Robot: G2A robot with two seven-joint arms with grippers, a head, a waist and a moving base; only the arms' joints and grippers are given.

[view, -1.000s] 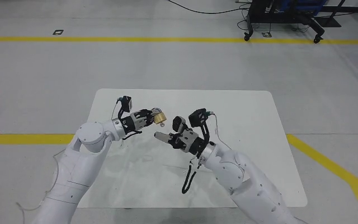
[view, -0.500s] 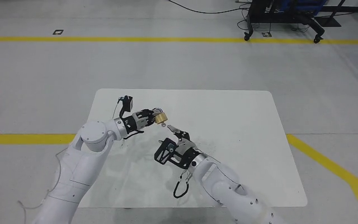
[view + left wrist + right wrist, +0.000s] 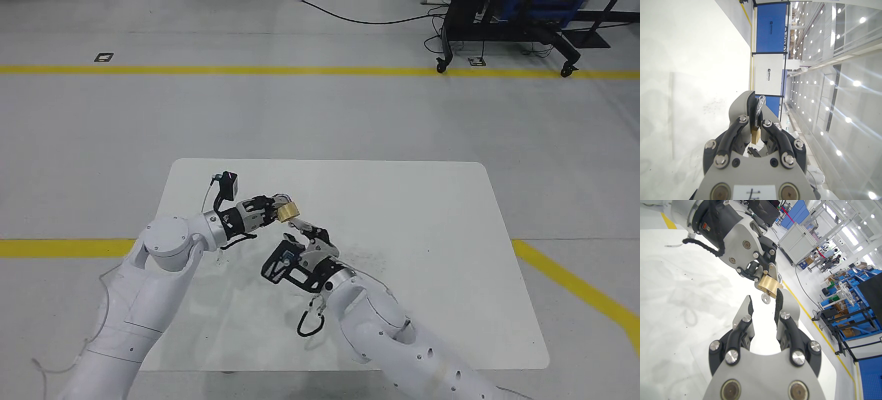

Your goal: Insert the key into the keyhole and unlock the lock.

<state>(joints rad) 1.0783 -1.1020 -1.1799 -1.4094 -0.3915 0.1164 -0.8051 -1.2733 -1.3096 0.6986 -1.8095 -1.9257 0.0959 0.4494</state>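
Note:
My left gripper (image 3: 274,209) is shut on a brass padlock (image 3: 288,211), held above the white table (image 3: 450,210). In the left wrist view the lock body (image 3: 755,135) and its silver shackle (image 3: 760,104) sit between the shut fingers. A small silver key (image 3: 766,298) sticks out of the keyhole in the padlock (image 3: 769,286). My right gripper (image 3: 763,295) is open just beneath the lock, with one finger on each side of the key head and not clamped on it. From above, the right gripper (image 3: 301,231) points up at the lock.
The tabletop around both arms is bare apart from faint smudges. A yellow floor line (image 3: 60,247) runs past the table's sides. A dark cart (image 3: 510,30) stands far off at the back right.
My right arm has swung left and rolled its wrist, bringing its gripper down under the padlock. The left arm and the lock have stayed put.

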